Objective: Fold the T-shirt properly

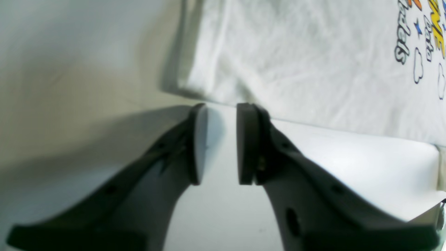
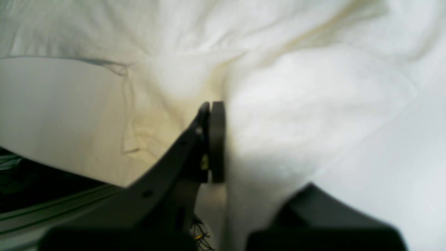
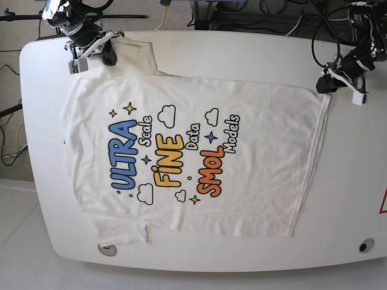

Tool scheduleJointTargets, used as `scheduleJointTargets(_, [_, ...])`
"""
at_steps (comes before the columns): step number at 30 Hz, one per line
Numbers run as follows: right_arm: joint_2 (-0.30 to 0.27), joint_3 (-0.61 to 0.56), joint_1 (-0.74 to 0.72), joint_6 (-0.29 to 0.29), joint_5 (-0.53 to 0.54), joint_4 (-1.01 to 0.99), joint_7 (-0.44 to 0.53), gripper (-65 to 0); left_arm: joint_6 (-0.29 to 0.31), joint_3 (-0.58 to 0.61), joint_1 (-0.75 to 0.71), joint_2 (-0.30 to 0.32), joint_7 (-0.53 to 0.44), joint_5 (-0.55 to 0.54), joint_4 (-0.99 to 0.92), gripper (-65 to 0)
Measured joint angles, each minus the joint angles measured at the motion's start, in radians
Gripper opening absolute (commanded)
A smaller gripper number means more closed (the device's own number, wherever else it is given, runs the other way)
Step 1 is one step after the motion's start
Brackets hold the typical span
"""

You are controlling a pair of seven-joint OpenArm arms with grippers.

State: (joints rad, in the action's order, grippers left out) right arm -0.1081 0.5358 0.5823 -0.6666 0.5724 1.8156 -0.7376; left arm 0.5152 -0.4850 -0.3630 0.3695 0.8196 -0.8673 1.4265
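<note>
The white T-shirt [image 3: 254, 151] lies spread flat, print up, on the white table [image 3: 242, 48]. My right gripper [image 3: 107, 57], at the back left corner, is shut on a bunch of the T-shirt's cloth near a sleeve. In the right wrist view one finger [image 2: 212, 139] shows, and the T-shirt's cloth [image 2: 313, 104] covers the other. My left gripper [image 3: 325, 84] is at the shirt's back right hem corner. In the left wrist view it [image 1: 221, 139] is open by a narrow gap with bare table between the jaws, its tips at the T-shirt's [image 1: 296, 62] hem edge.
Cables and stands run behind the table's far edge [image 3: 242, 18]. A small black round fitting [image 3: 363, 246] sits at the table's front right corner. A red mark [image 3: 383, 202] shows at the right edge. The floor [image 3: 12, 211] lies to the left.
</note>
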Motion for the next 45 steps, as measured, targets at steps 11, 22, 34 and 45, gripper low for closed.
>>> scheduleJointTargets(11, [0.000,0.000,0.000,-0.003,-0.004,-0.005,-0.001,-65.0,0.002,0.003,0.015,0.000,-0.004,0.013,-0.005,-45.8])
scheduleJointTargets(22, [0.000,0.000,-0.001,-0.003,-0.005,-0.005,-0.001,-65.0,0.002,0.010,0.034,0.000,0.003,0.024,-0.022,-57.5])
scheduleJointTargets(34, [0.000,-0.001,-0.003,0.003,-0.012,-0.007,-0.004,-65.0,0.010,0.008,0.084,0.001,-0.008,-0.005,-0.085,-39.5])
scheduleJointTargets(45, [-0.001,-0.001,-0.003,0.001,-0.019,-0.011,-0.007,-65.0,0.013,0.010,0.075,0.002,-0.026,-0.017,-0.082,-34.0])
